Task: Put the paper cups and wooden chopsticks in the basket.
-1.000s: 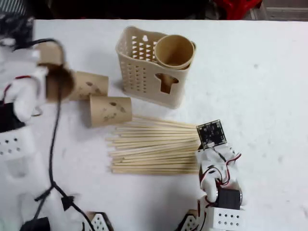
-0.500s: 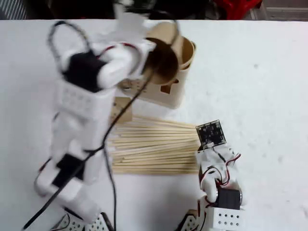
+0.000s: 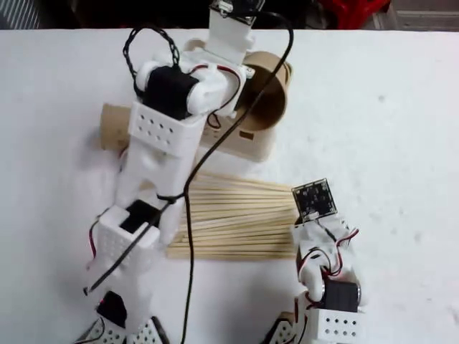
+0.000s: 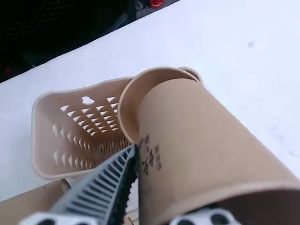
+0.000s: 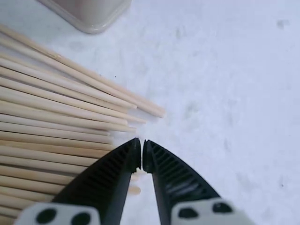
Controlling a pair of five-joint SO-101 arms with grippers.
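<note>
1. Paper cup [image 4: 197, 154] is clamped in the left gripper [image 4: 136, 159]. One toothed finger [image 4: 110, 185] presses on the outside of its wall, and the other finger is hidden by the cup. The cup's open mouth faces back toward the wrist.
2. In the high view this held cup hangs tilted at the right-hand end of the beige slotted basket [image 3: 247, 147], with its dark inside turned up toward the camera. Whether it touches the basket's rim cannot be told.
3. A second cup [image 3: 285, 72] stands upright inside that same end of the basket. Its rim shows just behind the held one.
4. A third cup [image 3: 109, 127] lies on its side on the white table [image 3: 387, 143] to the left of the basket, partly covered by the left arm [image 3: 161, 143].
5. The left arm stretches from the table's near edge across to the basket.
6. The wooden chopsticks [image 3: 237, 218] lie flat in a loose bundle in front of the basket. They sit side by side, running left to right, between the two arms.
7. The right gripper [image 5: 141, 150] is low over the table at the right-hand ends of the chopsticks. Its two fingers are drawn together with almost no gap and hold nothing, and the tips sit just beside the nearest stick ends.
</note>
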